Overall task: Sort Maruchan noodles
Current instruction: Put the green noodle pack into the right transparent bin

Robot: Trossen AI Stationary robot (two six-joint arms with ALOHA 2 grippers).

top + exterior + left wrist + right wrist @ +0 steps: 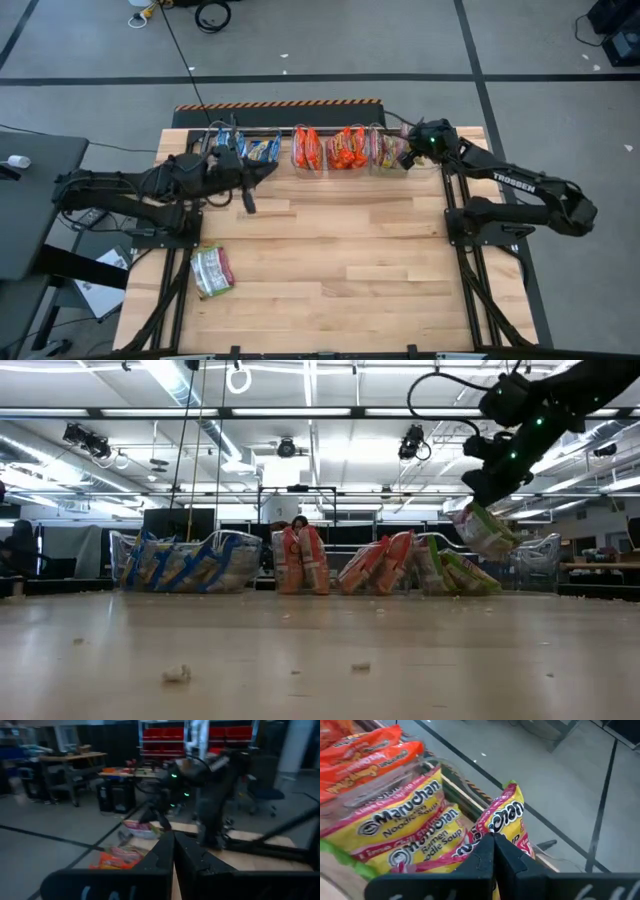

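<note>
On the wooden table I have the right gripper pinching a yellow-pink packet above the right bin; I'd lower it in upright beside its matching packets before releasing. Middle bin holds orange ones, left bin blue. One stray packet lies near the left gripper, pressed together and empty

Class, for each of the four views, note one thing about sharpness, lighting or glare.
High view: even light, packets small. Low view: bright ceiling strips glare, nearest table soft, right gripper holds a packet above the bins. Left wrist view: dim and blurred throughout, left gripper shut. Right wrist view: sharp Maruchan lettering, shiny wrappers.
</note>
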